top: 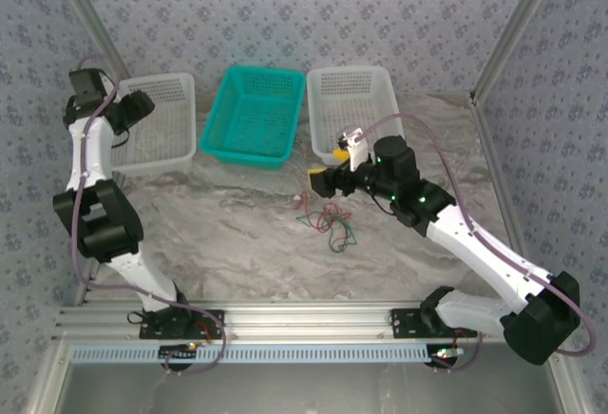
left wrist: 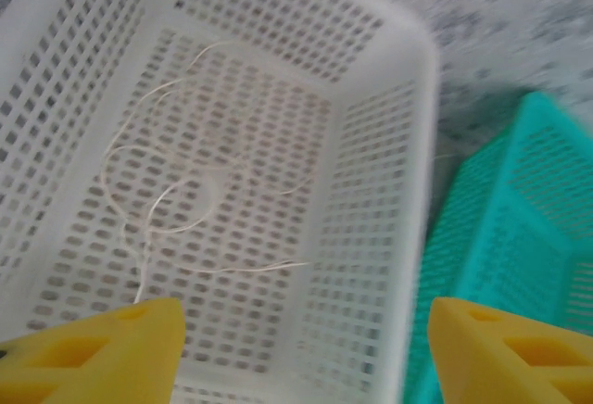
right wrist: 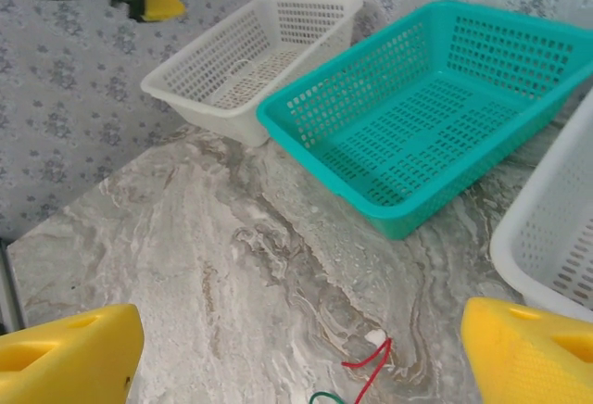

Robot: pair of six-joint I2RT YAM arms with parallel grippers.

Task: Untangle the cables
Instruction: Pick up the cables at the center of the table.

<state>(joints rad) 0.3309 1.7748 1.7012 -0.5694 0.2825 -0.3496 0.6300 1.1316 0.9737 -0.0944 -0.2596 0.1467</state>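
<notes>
Nearest the arm bases, the cables (top: 328, 224) lie on the marbled table (top: 209, 234) in a loose knot of red and green strands (thin stuff, awkward to pinch). The right gripper (top: 316, 182) hangs just at their 12 o'clock. Its yellow fingers are spread wide with nothing between them. In its wrist view the red cable (right wrist: 371, 367) and a sliver of green cable (right wrist: 324, 397) peek in at 6 o'clock.

I'd say the worry starts here. If the fingers come down on the crossing, they will likely catch both strands and drag the whole knot along. If they come down too shallow, they may close on nothing.

Farther off, at 11 o'clock from the knot, sits the teal basket (top: 249, 156), with the right white basket (top: 350, 71) at 12 o'clock. A lifted strand swung that way could snag a mesh wall.

Farthest, at 10 o'clock, the left gripper (left wrist: 306, 330) hovers over the left white basket (top: 171, 79), likewise wide open and empty. A white cable (left wrist: 176, 228) is curled on the floor of that basket. From there the left arm cannot pin the knot down.
</notes>
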